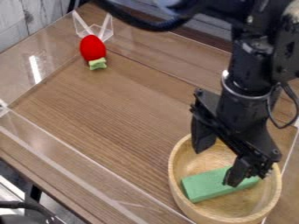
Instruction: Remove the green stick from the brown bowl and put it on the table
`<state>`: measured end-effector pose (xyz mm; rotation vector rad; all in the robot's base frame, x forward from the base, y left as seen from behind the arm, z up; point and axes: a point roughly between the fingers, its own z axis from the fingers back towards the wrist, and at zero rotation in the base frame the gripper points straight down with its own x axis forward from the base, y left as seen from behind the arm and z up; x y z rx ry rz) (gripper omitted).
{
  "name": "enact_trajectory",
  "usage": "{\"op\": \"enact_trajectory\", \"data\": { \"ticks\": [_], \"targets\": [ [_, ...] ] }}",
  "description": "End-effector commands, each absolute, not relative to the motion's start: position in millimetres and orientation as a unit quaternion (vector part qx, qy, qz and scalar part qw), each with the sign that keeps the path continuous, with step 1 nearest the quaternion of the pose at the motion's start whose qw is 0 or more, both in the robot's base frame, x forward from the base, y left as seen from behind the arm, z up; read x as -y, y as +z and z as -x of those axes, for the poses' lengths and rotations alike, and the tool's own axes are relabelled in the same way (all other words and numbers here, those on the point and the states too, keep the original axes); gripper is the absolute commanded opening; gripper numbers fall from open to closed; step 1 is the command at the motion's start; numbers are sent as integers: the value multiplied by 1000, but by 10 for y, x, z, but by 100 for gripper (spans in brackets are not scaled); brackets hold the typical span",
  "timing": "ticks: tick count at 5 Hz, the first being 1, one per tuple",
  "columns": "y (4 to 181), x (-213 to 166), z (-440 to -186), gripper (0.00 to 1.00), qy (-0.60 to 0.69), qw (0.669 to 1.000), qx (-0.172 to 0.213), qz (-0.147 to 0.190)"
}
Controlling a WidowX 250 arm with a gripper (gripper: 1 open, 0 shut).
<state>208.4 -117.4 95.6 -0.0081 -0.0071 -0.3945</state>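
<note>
1. Readable text, labels, brands, numbers or signs: none observed.
2. Surfaces inspected, near to far and left to right: no legible marking on any item in view.

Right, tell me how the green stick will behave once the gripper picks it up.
The green stick looks stiff, being a straight-edged bar. Its flat shape suggests it won't roll. Its plain, smooth-looking faces might slip a little in the gripper.
</note>
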Motion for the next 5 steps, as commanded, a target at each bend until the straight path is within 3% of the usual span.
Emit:
{"op": "enact_trajectory", "data": {
  "ticks": [1, 3, 5],
  "targets": [
    [994, 1273, -2183, 100, -215, 976, 26, 18],
    [855, 1320, -2173, 100, -200, 979, 24, 28],
    [341, 1374, -2151, 100, -224, 974, 20, 38]
  ]
}}
